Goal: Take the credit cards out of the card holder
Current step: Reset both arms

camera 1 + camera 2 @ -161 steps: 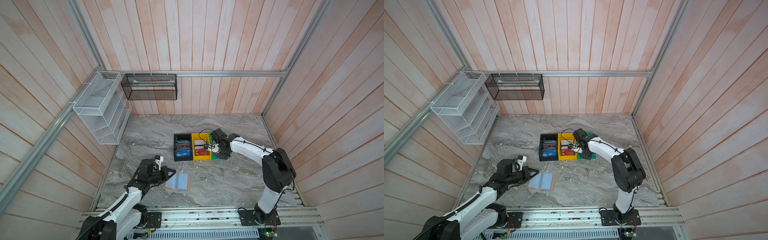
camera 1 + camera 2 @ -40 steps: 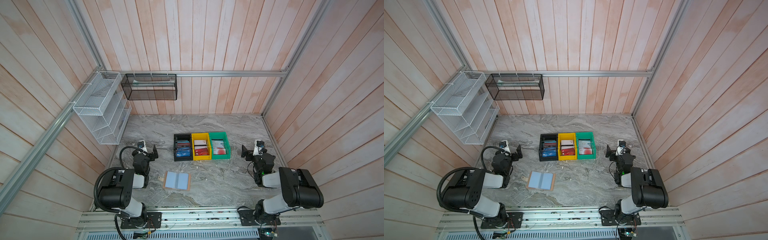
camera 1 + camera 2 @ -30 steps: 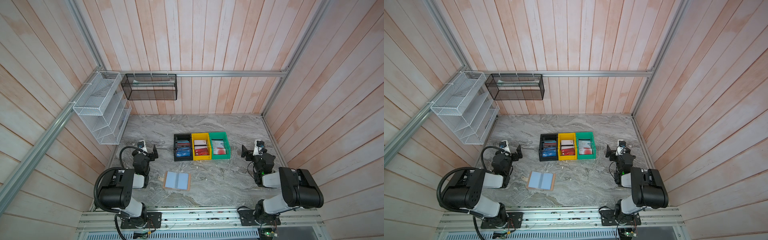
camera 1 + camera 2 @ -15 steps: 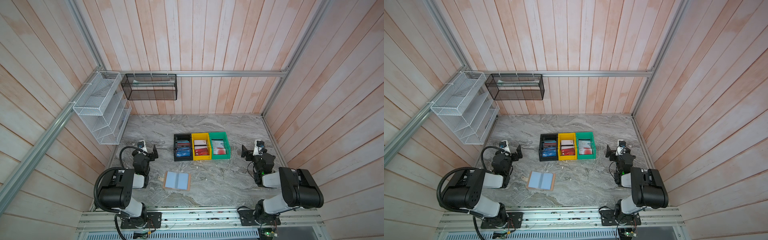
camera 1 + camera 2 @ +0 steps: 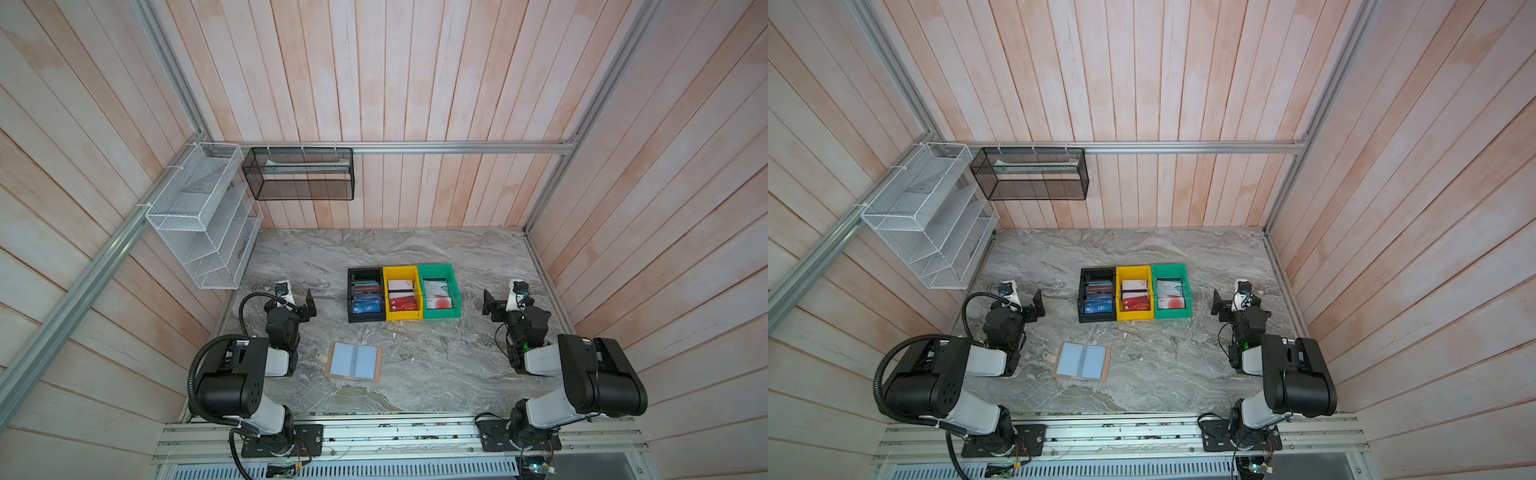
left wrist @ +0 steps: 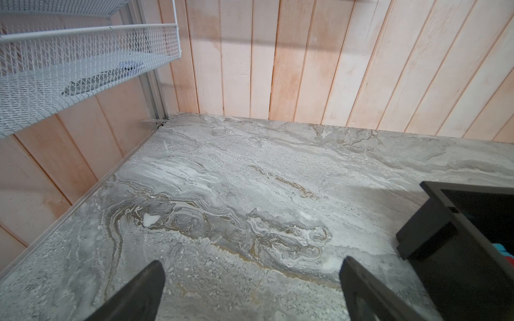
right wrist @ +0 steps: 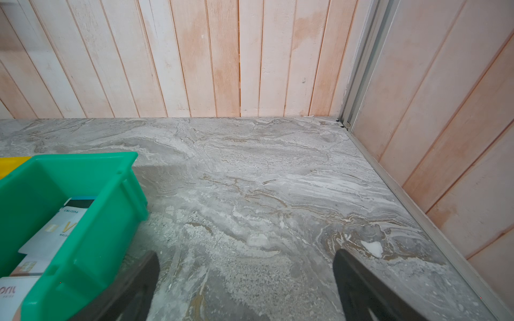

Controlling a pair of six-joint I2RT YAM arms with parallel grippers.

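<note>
top-view card holder (image 5: 353,361) nearer front edge than end effectors (image 5: 298,303) (image 5: 500,306)

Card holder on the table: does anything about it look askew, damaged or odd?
The card holder lies open and flat, turned slightly out of line with the bins. Its blue sleeves look empty. A small tan tab lies at its side; whether attached, I cannot tell. No damage shows.

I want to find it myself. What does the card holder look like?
On the grey marble table, find the black bin, yellow bin and green bin standing in a row. Nearer the front edge than the black bin lies the card holder, apart from everything. It alone is flat and open like a booklet, tan-edged with pale blue sleeves.
</note>
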